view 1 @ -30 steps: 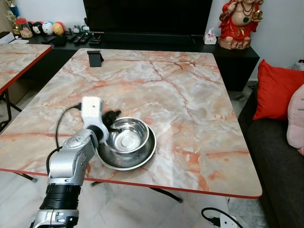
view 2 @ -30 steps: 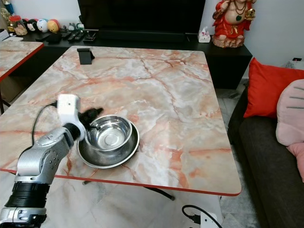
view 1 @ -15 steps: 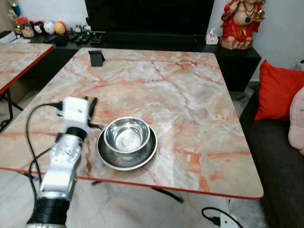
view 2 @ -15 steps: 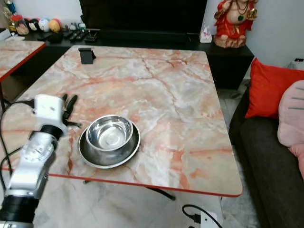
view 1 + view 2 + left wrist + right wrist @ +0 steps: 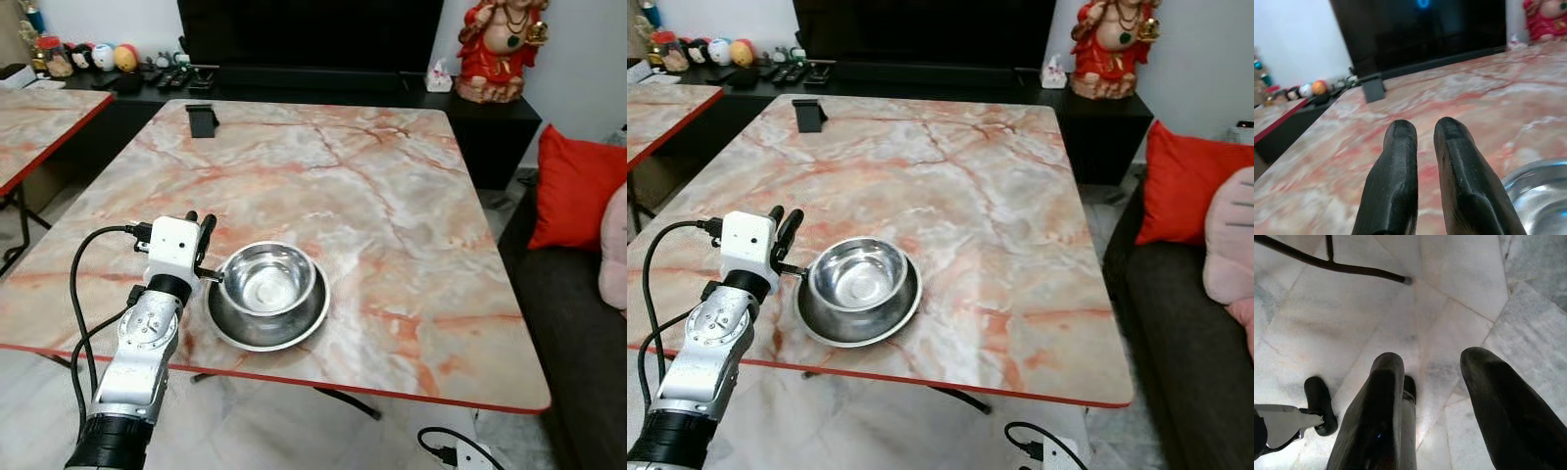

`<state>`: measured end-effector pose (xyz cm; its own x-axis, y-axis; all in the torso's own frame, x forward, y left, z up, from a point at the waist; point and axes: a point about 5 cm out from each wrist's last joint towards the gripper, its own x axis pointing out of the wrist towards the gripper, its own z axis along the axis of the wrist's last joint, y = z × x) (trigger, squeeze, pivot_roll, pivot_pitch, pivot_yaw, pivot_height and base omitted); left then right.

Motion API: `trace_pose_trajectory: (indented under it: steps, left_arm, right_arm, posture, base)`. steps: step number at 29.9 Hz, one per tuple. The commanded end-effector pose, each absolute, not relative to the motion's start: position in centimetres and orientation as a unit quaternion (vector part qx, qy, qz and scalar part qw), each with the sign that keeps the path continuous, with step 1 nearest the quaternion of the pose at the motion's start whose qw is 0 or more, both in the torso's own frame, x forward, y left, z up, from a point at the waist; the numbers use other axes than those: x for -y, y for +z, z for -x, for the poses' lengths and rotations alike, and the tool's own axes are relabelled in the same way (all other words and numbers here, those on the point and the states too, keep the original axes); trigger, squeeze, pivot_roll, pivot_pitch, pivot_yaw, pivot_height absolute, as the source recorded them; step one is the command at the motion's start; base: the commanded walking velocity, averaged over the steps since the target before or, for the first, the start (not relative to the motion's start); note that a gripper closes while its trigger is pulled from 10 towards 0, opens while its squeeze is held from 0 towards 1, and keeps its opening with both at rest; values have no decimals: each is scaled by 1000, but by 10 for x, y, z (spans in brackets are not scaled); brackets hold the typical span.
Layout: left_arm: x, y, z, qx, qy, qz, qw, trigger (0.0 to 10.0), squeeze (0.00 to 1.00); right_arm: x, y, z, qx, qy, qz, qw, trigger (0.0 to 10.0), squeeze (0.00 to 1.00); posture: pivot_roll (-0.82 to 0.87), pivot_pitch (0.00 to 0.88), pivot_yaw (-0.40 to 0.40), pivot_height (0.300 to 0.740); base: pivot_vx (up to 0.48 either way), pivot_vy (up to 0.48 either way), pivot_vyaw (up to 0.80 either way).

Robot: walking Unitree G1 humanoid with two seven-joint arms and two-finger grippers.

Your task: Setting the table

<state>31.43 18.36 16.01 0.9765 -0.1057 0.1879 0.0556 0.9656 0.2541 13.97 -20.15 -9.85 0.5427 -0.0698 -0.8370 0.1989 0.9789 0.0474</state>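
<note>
Left eye view: the left gripper [image 5: 201, 227] hovers over the near left part of the marble table [image 5: 392, 196], its silver arm rising from below the table's near edge.
Left gripper state: the two black fingers [image 5: 1396, 171] lie almost together with a thin gap between them and nothing in it, so they read as closed and empty.
Steel bowl: the steel bowl [image 5: 268, 279] sits just beside the left gripper, toward the robot's right, nested inside a wider steel dish [image 5: 235, 328].
Contact: the fingers are apart from the bowl; whether the small part on the wrist touches the dish's rim cannot be told.
Left wrist view: the bowl's shiny rim [image 5: 1537, 181] shows close beside the fingertips, low at one side.
Ahead of the gripper: a small black stand [image 5: 202, 120] is upright near the table's far left edge, well apart from the fingers.
Further ahead: a dark TV cabinet [image 5: 323, 83] holds remotes and small round toys [image 5: 103, 57], with a red figurine [image 5: 500, 49] at its right end.
Right of the gripper, beyond the table: a dark sofa [image 5: 578, 323] with a red cushion [image 5: 578, 186].
Left of the gripper: the corner of a second marble table [image 5: 44, 122].
Right gripper: the right gripper [image 5: 1442, 382] hangs over pale floor tiles [image 5: 1459, 289], fingers partly open and empty.
</note>
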Motion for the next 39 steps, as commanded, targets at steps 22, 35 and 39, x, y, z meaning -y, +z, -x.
trace_pose_trajectory:
  steps: [22,35,39]
  left_arm:
    - [-190,162,-316,107,-23,-115,987,10000,0]
    - [-189,155,-312,99,-22,-111,989,10000,0]
    - [-188,150,-308,93,-22,-111,989,10000,0]
  right_arm:
    - [199,-100,-137,-473,-81,-76,874,10000,0]
    - [198,-101,-134,-478,-73,-70,873,10000,0]
    - [197,-102,-132,-481,-69,-68,871,10000,0]
  posture:
    - [17,0,-17,740]
    - [16,0,-8,740]
    - [24,0,-4,740]
  base:
    - [0,373,0]
    - [0,383,0]
    - [0,382,0]
